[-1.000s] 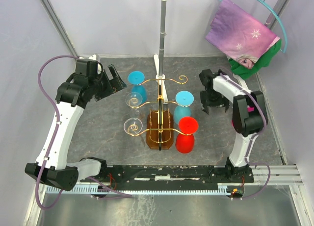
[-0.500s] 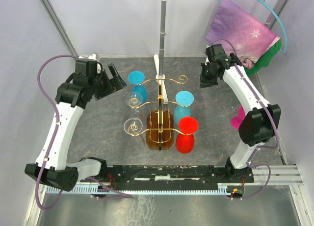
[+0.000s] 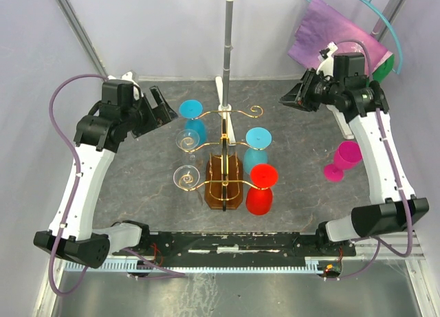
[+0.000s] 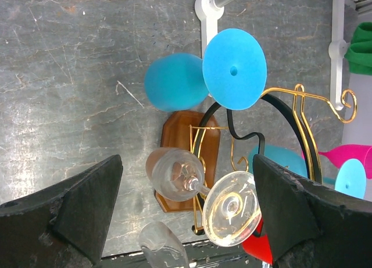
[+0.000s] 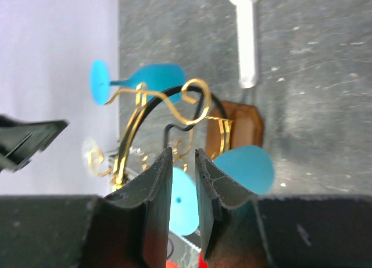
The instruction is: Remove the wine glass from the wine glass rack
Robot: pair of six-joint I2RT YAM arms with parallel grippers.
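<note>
Rack: gold wire wine glass rack [image 3: 224, 159] with scroll arms on a brown amber base stood on the grey bench [image 3: 137, 179].
Freed glass: pink translucent wine glass [image 3: 342, 159] stood upright, well right of the rack.
Hanging from the rack: red glass [image 3: 261, 190], blue glasses [image 3: 193, 121], clear glasses [image 3: 185, 176].
Left tool [image 3: 162, 109]: spread wide, empty, far-left of the rack.
Right tool [image 5: 183, 157]: narrow gap, gripping nothing, raised far-right of the rack.

White arms [image 3: 82, 186], black joints [image 3: 96, 131], purple cables [image 3: 56, 107]
</note>
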